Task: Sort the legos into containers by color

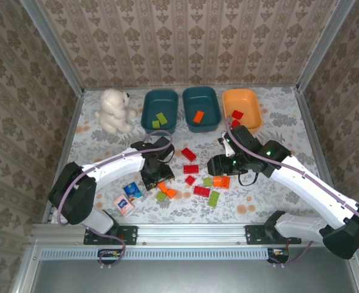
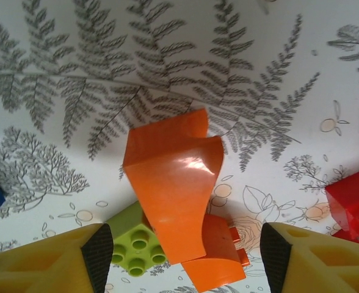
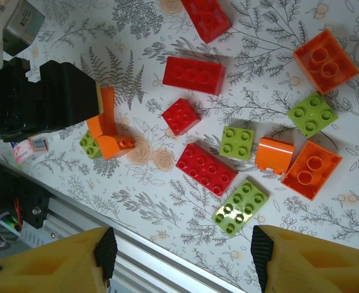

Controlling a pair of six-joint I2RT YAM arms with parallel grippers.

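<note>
Left fingers (image 2: 97,259) sit spread either side of the orange curved lego (image 2: 170,183) on the bench (image 2: 289,61), not gripping; right fingers (image 3: 104,250) are released too. Looks light, stiff and slick, so I'd pinch its flat sides, not the curve.

The left arm (image 1: 109,163) and the right arm (image 1: 308,186) are built alike, from smooth white links joined by bulky black housings, and each is mounted on a black base. A greyish-purple cable (image 1: 234,133) is run along each arm. Small green lights (image 1: 268,148) are seen on the right one. The left gripper (image 2: 185,253) and right gripper (image 3: 184,253) are fitted with yellow fingers (image 2: 39,268) faced with black textured pads (image 2: 98,256).
</note>
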